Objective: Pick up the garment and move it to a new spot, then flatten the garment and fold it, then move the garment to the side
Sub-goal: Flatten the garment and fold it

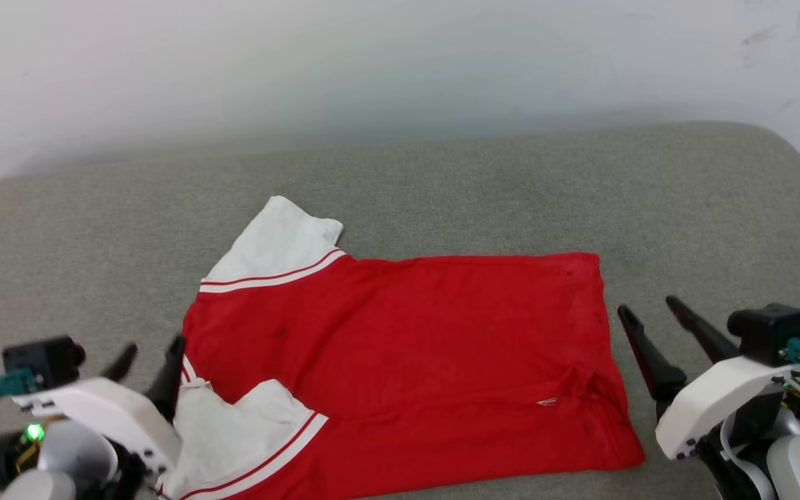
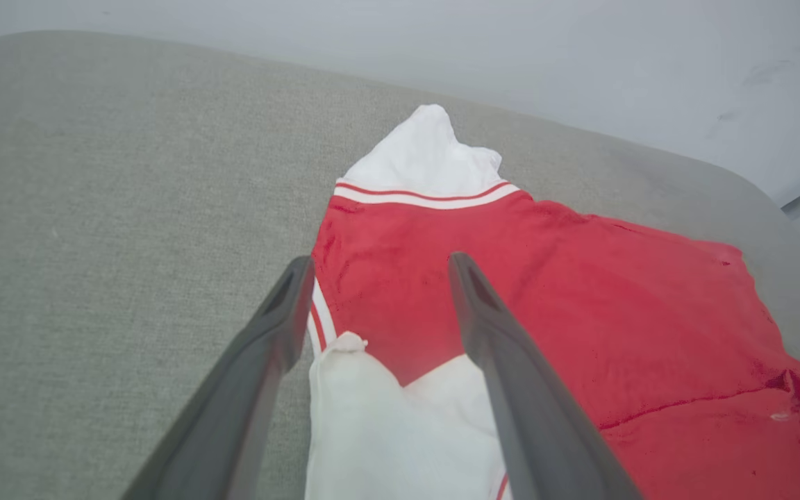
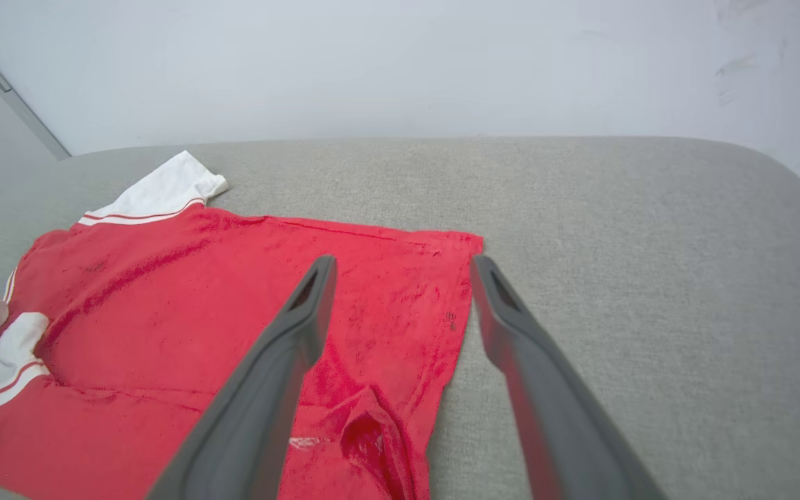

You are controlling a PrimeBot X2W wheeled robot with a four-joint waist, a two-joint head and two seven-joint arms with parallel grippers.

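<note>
The garment (image 1: 400, 347) lies flat on the grey cushion (image 1: 511, 187), low in the middle of the head view. Its long axis runs from 9 to 3 o'clock, with the sleeves at the 9 o'clock end and the hem (image 1: 601, 312) at the 3 o'clock end. The far sleeve (image 1: 275, 243) sticks out toward 11 o'clock, while the near sleeve (image 1: 233, 430) is turned in over the red body at 7 o'clock. Each arm stands at its own end. The left gripper (image 1: 153, 346) is wide open and holds nothing. It sits at the garment's 8 o'clock corner, and in the left wrist view one finger (image 2: 268, 347) is over bare cushion and the other over red cloth, with the striped edge and near sleeve between them. The right gripper (image 1: 647, 305) is just as wide open and empty, just beside the hem at 3 o'clock, fingers aimed toward 11 o'clock. In the right wrist view the hem edge runs between its fingers. Whether either gripper touches the cloth I cannot tell. The left arm is nearer the sleeves and the right nearer the hem, so I judge that a fold across the long axis would carry one end over the other along the 9-to-3 line
</note>
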